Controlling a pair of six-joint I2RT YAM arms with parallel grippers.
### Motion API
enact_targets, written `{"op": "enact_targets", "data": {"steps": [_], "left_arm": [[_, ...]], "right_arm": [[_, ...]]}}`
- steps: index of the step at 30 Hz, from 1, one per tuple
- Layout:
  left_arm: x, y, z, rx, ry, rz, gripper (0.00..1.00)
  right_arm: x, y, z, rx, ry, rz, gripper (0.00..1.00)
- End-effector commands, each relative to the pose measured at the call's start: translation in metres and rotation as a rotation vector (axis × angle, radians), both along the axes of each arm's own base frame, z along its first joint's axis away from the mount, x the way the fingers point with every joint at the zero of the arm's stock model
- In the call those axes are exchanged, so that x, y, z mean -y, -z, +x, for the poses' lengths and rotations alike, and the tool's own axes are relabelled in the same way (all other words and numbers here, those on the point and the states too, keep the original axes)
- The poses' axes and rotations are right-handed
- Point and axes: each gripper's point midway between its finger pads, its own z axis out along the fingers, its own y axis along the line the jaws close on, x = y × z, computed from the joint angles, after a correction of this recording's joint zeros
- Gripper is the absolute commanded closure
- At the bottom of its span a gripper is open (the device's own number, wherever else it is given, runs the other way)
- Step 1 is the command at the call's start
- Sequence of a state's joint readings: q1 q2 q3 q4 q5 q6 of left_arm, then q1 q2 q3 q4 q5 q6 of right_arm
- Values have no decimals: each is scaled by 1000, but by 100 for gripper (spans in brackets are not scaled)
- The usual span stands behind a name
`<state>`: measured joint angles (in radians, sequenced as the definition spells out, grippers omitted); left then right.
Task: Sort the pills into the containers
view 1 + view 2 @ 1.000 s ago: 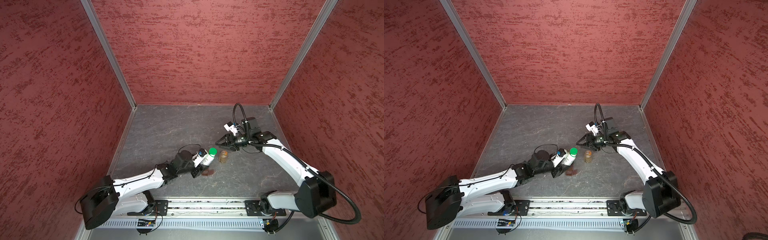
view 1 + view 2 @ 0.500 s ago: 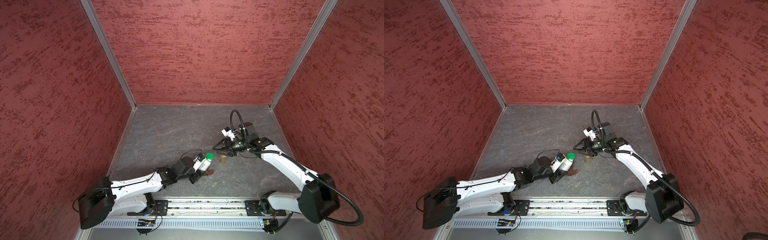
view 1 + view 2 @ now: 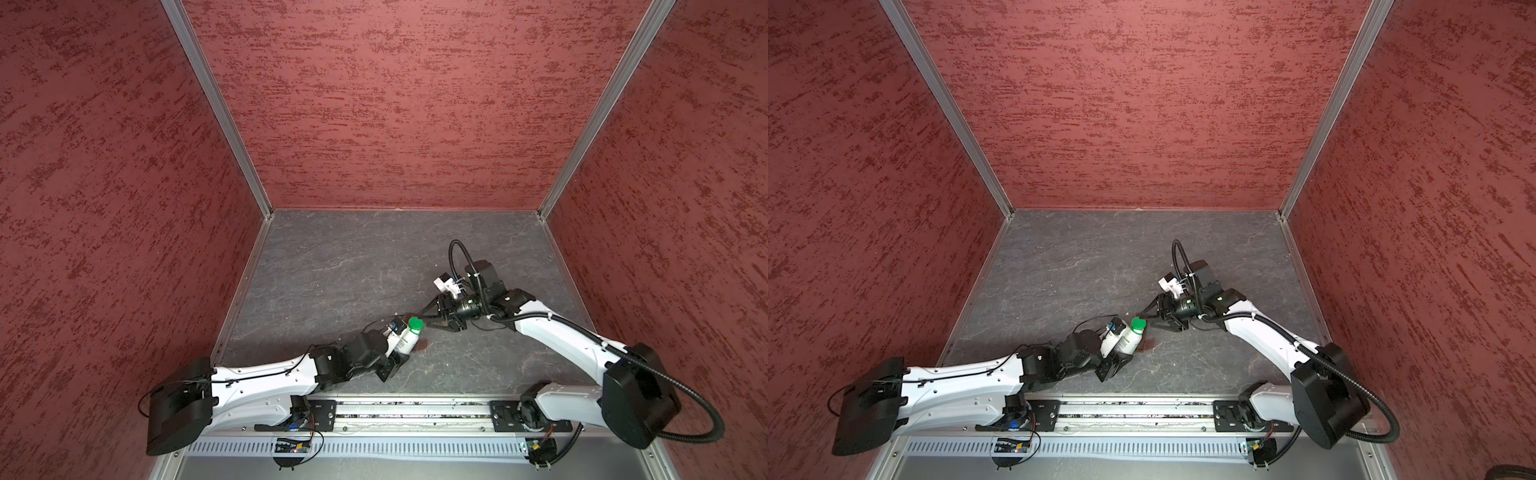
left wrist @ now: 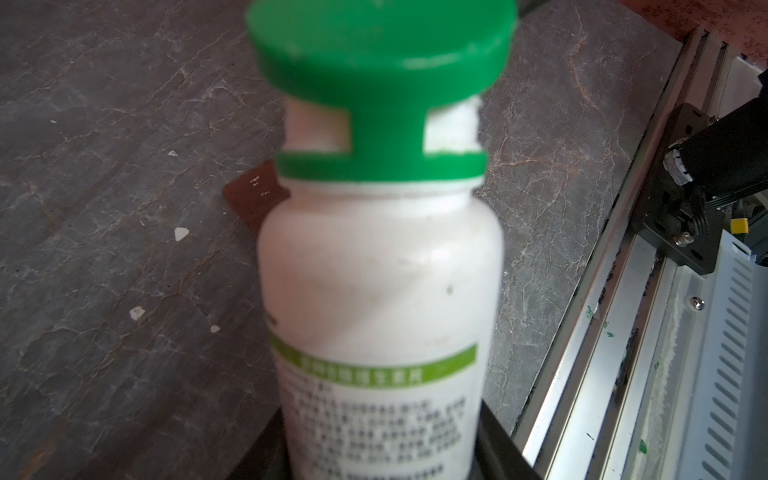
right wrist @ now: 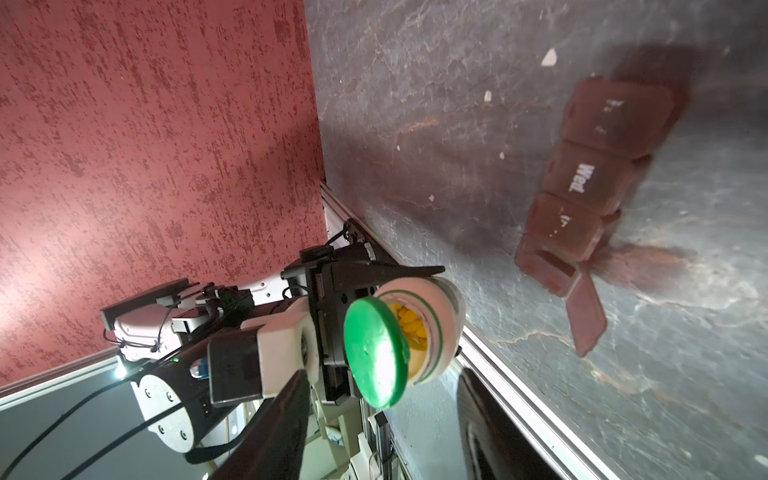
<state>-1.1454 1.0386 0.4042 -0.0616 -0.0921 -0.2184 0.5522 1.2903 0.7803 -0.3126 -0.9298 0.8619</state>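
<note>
1. Pills (image 5: 411, 326), yellow, sit heaped inside the mouth of a white bottle (image 3: 407, 340), whose hinged green cap (image 3: 414, 323) is flipped open.
2. Left gripper (image 3: 400, 351) clamps that bottle around its body, holding it tilted over the near middle of the gray table (image 3: 332, 270).
3. Right gripper (image 3: 423, 321) has its fingers spread, gripping nothing, tips just right of the cap.
4. Brown strip of containers (image 5: 590, 166) lies flat on the table just right of the bottle. One end cell's lid stands open, the others are closed, and one is marked "Wed". Their contents cannot be made out.
</note>
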Motion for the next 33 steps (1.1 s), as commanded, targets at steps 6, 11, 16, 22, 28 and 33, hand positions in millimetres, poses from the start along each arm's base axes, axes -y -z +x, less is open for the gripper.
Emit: {"op": "enact_targets", "data": {"steps": [6,11,16,22,28,33], "left_arm": [[-2,6,-5,-29,-1,6,100],[-2,13,-9,-56,11,21,100],[-3,17,-13,-89,12,29,100],[-3,21,-19,-183,6,55,100],[-9,28,-21,-281,-23,104,100],[-12,24,-20,-304,-34,115,100]], "right_arm": [[-17,-20,7,57,5,87,47],[-20,-31,10,88,8,122,50],[-21,-36,13,116,10,138,54],[-22,-23,14,105,7,126,63],[-21,-4,14,92,-2,92,72],[-20,10,14,85,-12,62,72]]}}
